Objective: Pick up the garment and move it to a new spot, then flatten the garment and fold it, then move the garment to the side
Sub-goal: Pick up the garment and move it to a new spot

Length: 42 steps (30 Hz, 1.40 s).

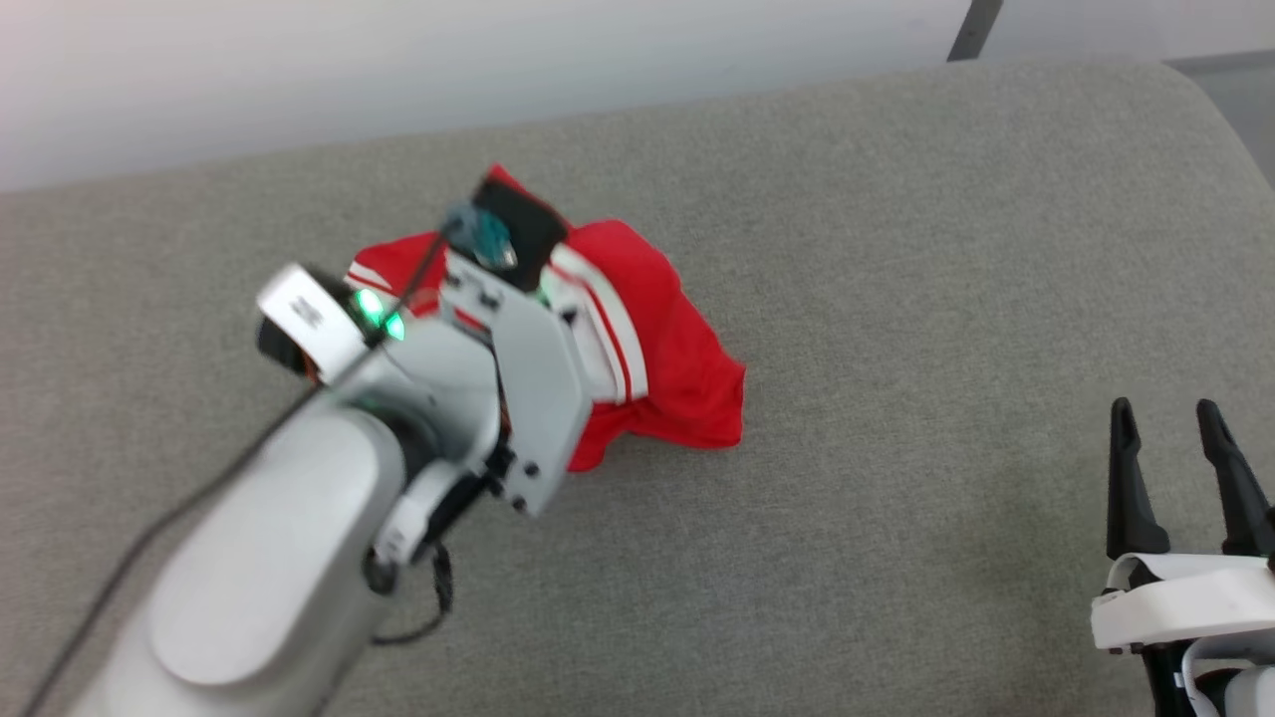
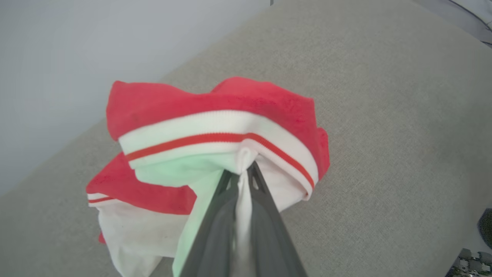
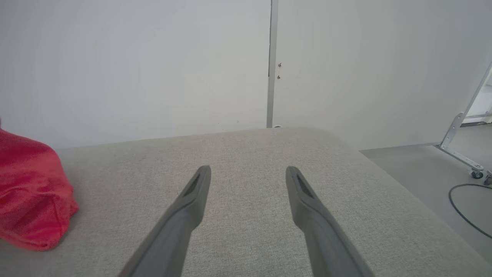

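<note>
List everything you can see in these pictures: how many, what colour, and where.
garment: one, red with white striped trim, bunched on the pad, left of middle
pad: one, grey fabric, under the garment
wall: one, white, behind the pad
strip: one, grey metal, upright on the wall
floor: one, grey, right of the pad
cable: one, black, on the floor at far right
frame: one, silver metal with casters, on the floor at far right
left arm: one, pale grey, reaching to the garment
left gripper: one, dark fingers, shut on the garment's white cloth
right gripper: one, dark fingers, open, over the pad, right of the garment
</note>
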### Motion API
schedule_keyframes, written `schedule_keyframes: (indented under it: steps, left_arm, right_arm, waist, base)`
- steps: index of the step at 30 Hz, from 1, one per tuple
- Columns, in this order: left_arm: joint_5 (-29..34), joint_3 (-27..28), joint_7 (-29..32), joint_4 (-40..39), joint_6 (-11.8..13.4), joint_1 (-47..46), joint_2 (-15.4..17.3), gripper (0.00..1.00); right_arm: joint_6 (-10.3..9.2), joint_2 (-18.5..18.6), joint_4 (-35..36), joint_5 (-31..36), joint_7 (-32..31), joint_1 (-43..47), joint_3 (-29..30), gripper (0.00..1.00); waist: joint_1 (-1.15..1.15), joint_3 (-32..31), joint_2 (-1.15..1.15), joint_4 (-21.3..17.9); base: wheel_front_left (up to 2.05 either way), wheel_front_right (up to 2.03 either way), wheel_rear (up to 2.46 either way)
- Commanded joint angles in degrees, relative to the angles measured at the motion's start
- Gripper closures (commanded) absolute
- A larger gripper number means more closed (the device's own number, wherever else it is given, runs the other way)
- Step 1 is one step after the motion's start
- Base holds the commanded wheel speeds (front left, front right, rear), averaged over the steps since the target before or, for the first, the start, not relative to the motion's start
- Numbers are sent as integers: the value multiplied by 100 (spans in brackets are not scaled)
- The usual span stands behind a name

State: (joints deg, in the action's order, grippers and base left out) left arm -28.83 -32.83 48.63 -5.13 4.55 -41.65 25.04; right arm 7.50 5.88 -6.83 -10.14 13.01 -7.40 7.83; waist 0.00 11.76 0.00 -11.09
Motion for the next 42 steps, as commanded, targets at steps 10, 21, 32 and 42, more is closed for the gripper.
schedule_keyframes:
  steps: [10, 21, 32, 42]
  left_arm:
    - [-133, -331, -452, 933, -58, 597, -371, 100]
    - [-254, -552, -839, 2306, -304, 688, -741, 100]
    - [-387, -517, -1405, 2816, -495, 540, -1011, 0]
    - [-622, -202, -1973, 2332, -480, 858, -846, 0]
  right_arm:
    - [-2, -43, -324, -78, 154, -271, -135, 0]
    - [-2, 63, -595, -145, 208, -356, -286, 0]
    - [-2, 190, -620, -80, 177, -84, -368, 0]
    - [-2, 315, -507, -89, 28, 221, -467, 0]
  waist:
    - [0, 230, 0, -94]
    - [0, 93, 0, -21]
    - [0, -469, 0, 288]
    - [0, -1159, 0, 679]
  base:
    - [0, 0, 0]
    - [0, 0, 0]
    - [0, 0, 0]
    - [0, 0, 0]
